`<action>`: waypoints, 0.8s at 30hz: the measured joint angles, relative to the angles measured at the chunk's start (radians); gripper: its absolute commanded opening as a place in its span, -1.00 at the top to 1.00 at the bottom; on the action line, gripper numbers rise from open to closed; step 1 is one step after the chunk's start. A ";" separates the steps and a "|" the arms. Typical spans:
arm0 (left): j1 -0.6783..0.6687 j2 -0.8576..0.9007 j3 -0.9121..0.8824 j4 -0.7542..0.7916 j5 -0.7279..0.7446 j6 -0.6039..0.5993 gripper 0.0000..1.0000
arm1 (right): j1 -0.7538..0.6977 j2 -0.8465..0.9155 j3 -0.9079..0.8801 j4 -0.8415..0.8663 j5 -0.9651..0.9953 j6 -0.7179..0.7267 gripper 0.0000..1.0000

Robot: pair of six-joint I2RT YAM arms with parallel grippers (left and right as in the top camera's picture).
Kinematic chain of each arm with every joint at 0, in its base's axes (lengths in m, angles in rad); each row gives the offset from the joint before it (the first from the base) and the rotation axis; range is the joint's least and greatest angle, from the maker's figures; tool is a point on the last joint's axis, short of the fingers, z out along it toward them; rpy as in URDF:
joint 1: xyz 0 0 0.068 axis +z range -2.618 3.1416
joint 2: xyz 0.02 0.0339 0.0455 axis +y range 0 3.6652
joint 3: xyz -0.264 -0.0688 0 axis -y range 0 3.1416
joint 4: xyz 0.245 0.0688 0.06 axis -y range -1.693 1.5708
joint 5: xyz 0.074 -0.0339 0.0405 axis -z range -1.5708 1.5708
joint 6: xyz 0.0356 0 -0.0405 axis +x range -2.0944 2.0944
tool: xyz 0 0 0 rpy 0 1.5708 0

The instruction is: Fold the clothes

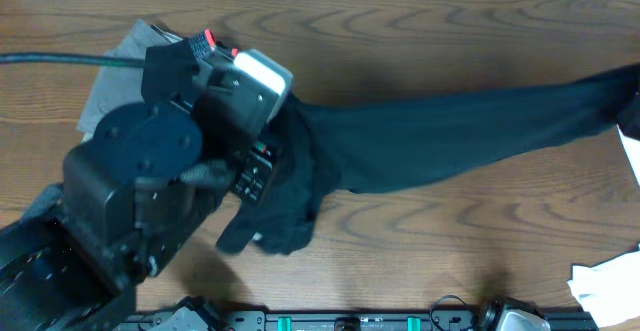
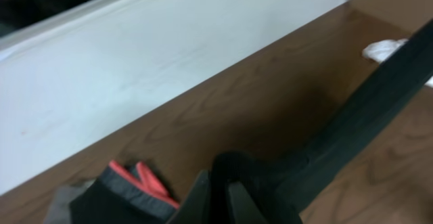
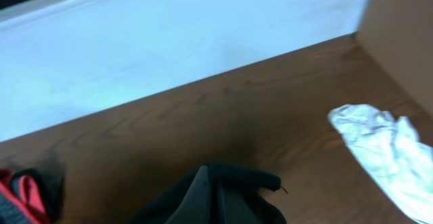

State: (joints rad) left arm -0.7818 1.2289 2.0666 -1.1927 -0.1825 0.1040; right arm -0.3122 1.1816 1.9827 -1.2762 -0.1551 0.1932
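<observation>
My left jaws pinch one end of the shirt (image 1: 450, 131), my right jaws the other, stretching it over the table (image 1: 420, 31). Overhead cuts off the right end; only the right wrist view shows that pinch.

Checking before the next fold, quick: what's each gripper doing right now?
Left gripper: closed, pinching the thin black fabric T-shirt.
Right gripper: closed on the same T-shirt's other end.

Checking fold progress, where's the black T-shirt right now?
Overhead, the black T-shirt stretches across the table from the left claw to the right edge.
</observation>
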 measured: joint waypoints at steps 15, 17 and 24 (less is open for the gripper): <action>-0.026 0.100 0.054 -0.172 -0.103 -0.018 0.88 | 0.000 -0.004 0.060 -0.053 0.078 0.000 0.98; -0.026 0.148 0.054 -0.170 -0.117 -0.014 0.88 | 0.000 0.036 0.060 -0.052 0.071 0.000 0.97; -0.059 0.201 0.072 -0.194 -0.135 0.000 0.88 | 0.000 0.101 0.048 -0.051 0.051 -0.014 0.97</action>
State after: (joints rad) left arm -0.8410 1.4296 2.1391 -1.3865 -0.3180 0.1043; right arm -0.3126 1.2831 2.0312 -1.3277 -0.1043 0.1791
